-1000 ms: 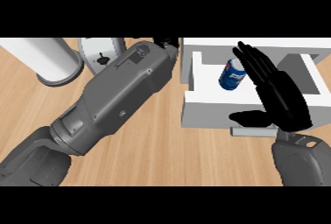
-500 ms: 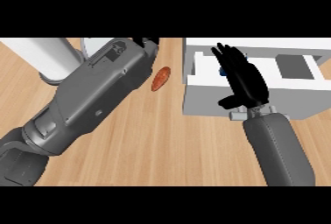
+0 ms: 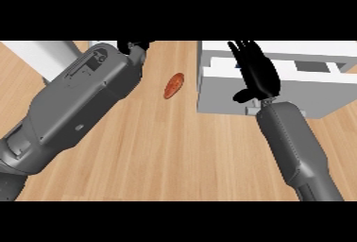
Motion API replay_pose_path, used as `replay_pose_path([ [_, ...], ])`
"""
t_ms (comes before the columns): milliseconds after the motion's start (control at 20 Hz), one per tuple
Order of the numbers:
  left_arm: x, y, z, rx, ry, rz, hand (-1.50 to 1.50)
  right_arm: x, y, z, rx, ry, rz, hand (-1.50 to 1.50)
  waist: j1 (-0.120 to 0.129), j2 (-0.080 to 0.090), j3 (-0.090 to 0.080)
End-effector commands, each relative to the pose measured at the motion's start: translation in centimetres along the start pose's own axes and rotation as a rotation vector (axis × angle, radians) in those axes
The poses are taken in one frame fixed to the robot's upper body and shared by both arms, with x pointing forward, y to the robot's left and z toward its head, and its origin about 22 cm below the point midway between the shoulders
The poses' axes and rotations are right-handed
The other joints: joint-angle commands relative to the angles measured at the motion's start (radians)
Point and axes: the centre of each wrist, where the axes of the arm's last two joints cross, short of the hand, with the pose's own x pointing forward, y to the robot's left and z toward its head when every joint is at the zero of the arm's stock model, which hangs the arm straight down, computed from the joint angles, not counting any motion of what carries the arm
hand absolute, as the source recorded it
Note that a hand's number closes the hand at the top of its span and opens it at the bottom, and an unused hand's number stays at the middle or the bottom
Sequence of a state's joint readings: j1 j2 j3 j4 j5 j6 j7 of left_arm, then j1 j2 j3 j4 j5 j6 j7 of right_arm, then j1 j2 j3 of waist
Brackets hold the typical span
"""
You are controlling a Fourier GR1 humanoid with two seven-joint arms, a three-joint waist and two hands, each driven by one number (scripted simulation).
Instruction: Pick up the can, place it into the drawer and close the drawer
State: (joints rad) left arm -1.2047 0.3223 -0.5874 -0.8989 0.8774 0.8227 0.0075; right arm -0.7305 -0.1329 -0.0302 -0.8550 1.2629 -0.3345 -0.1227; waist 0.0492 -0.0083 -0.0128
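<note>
Wooden planks make up the bench [image 3: 174, 151], which fills most of the head view. Next in size is the grey left forearm, crossing from the lower left up to the top, where the left hand [image 3: 136, 47] is only partly visible, so I cannot tell how its fingers are set. A white drawer [image 3: 320, 97] sits at the upper right, pulled out. Over its front wall lies the right hand [image 3: 257, 75], released, fingers straight and pointing away into the drawer, thumb down at the drawer's front. The can is hidden, likely behind that hand. Smallest, a reddish-brown oval item [image 3: 174, 85] lies on the bench between the two arms.
</note>
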Motion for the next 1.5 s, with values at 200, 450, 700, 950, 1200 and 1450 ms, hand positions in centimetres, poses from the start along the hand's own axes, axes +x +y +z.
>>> replay_pose_path([
  [200,1.6,1.1,0.5,-0.016,-0.017,0.025,-1.5,-2.5,1.8,-0.9,-0.034,0.069,0.022,-1.5,0.023,0.027,0.015],
  [450,1.7,1.4,1.0,0.004,-0.022,0.003,-1.5,-1.0,3.0,-1.5,-0.08,0.061,0.047,-1.5,0.019,0.026,0.015],
  [700,2.8,3.1,0.8,-0.011,-0.032,-0.002,-1.5,-1.6,0.8,-3.8,-0.14,0.103,0.055,-1.5,0.042,0.035,0.015],
  [950,1.7,4.1,1.1,-0.017,-0.016,-0.001,-1.5,-1.0,-1.8,-6.4,-0.165,0.102,0.077,-1.5,0.046,0.039,0.014],
  [1200,2.9,3.1,1.9,-0.03,-0.028,0.011,-1.5,-3.0,-4.4,-7.4,-0.182,0.134,0.093,-1.5,0.059,0.037,0.015],
  [1450,2.9,2.7,2.4,-0.048,-0.026,0.005,-1.5,-2.7,-5.6,-8.3,-0.165,0.134,0.095,-1.5,0.065,0.042,0.016],
])
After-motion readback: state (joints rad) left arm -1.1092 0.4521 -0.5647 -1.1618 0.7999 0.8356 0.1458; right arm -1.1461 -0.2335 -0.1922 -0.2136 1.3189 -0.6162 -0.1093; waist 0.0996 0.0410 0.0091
